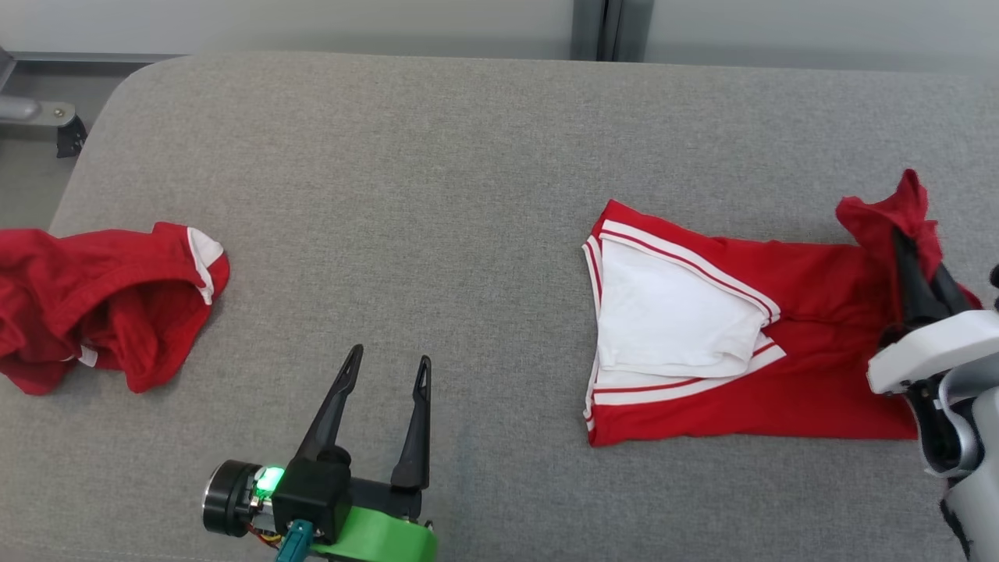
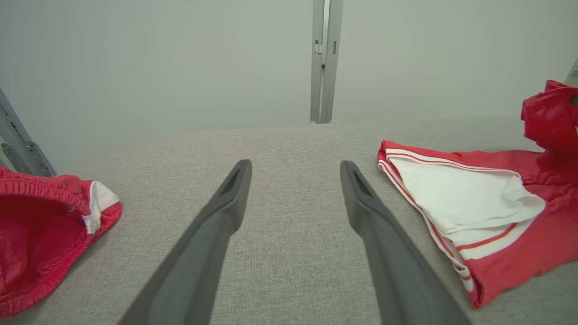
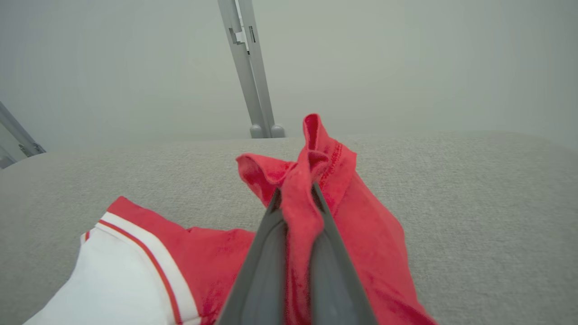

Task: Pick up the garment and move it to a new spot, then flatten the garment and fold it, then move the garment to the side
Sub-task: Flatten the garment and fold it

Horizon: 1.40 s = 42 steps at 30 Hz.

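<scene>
A red garment (image 1: 788, 343) with white panels and striped trim lies mostly flat on the right of the grey table (image 1: 468, 195). My right gripper (image 1: 905, 234) is shut on its far right corner, which is lifted and bunched above the table. In the right wrist view the red cloth (image 3: 300, 212) is pinched between the two fingers and folds over their tips. My left gripper (image 1: 389, 363) hovers open over bare table at the lower middle, well left of the garment (image 2: 492, 212), with nothing between its fingers (image 2: 226, 203).
A second red garment (image 1: 101, 300) with white trim lies crumpled at the table's left edge, also in the left wrist view (image 2: 40, 234). A metal post (image 1: 597, 27) stands behind the table. A caster foot (image 1: 70, 136) sits beyond the far left corner.
</scene>
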### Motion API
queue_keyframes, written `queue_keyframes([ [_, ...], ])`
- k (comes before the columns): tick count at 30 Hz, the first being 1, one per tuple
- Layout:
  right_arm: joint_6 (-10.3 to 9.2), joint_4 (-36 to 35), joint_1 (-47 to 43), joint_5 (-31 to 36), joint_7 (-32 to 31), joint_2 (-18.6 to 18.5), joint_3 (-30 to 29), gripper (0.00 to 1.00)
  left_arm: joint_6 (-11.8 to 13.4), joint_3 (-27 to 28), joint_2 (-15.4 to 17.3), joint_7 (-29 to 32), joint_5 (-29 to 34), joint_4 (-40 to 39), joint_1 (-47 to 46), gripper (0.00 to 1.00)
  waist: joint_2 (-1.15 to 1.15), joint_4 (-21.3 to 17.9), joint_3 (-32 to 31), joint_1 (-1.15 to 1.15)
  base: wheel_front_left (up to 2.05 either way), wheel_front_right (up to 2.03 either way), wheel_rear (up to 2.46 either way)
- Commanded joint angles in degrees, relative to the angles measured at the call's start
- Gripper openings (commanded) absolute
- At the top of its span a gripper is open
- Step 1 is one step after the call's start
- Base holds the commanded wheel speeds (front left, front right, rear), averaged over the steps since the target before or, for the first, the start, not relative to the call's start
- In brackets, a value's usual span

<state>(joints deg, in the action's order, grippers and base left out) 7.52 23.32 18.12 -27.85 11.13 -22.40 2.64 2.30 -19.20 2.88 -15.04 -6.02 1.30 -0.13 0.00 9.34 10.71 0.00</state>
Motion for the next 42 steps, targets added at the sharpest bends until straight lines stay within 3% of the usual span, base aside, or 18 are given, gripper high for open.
queue_keyframes([
  [1, -0.06, -1.46, -0.61, 0.6, -0.66, 1.03, 0.78, 0.0, 0.2, 0.08, 0.05, -0.18, -0.16, 0.09, 0.93, 1.0, 0.0, 0.89, -0.8, 0.0, 0.0, 0.0, 0.0],
  [8, -0.03, -4.64, 0.97, 2.49, -5.02, 8.87, 4.63, 0.0, -0.15, -0.55, 0.06, -0.18, -0.35, 0.75, 1.29, 1.0, 0.0, 3.41, -1.83, 0.0, 0.0, 0.0, 0.0],
  [19, -0.03, 1.23, 2.21, 5.2, -7.1, 16.58, 9.74, 0.0, -0.56, -0.84, 0.04, -0.18, -0.36, 1.75, 2.01, 1.0, 0.0, 6.87, -3.2, 0.0, 0.0, 0.0, 0.0],
  [21, -0.03, 2.07, 2.12, 5.35, -7.22, 17.25, 10.31, 1.0, -0.46, -0.88, 0.04, -0.18, -0.45, 1.82, 2.11, 1.0, 0.0, 7.09, -3.39, 0.0, 0.0, 0.0, 0.0],
  [28, -0.03, -1.97, -0.85, 2.57, -6.21, 17.69, 11.25, 1.0, 0.11, -0.8, 0.04, -0.19, -0.76, 1.55, 2.74, 1.0, 0.0, 6.54, -4.02, 0.0, 0.0, 0.0, 0.0],
  [36, -0.02, -10.88, -7.54, 5.01, -0.85, 11.61, 7.45, 1.0, 0.43, 0.91, 0.05, -0.18, -0.54, 0.75, 3.56, 1.0, 0.0, 2.45, -4.86, 0.0, 0.0, 0.0, 0.0],
  [42, -0.03, -10.88, -10.0, 8.7, 2.81, 9.91, 5.07, 1.0, 0.39, 3.36, 0.06, -0.19, -0.31, 0.16, 3.57, 1.0, 0.0, -2.32, -5.91, 0.0, 0.0, 0.0, 0.0],
])
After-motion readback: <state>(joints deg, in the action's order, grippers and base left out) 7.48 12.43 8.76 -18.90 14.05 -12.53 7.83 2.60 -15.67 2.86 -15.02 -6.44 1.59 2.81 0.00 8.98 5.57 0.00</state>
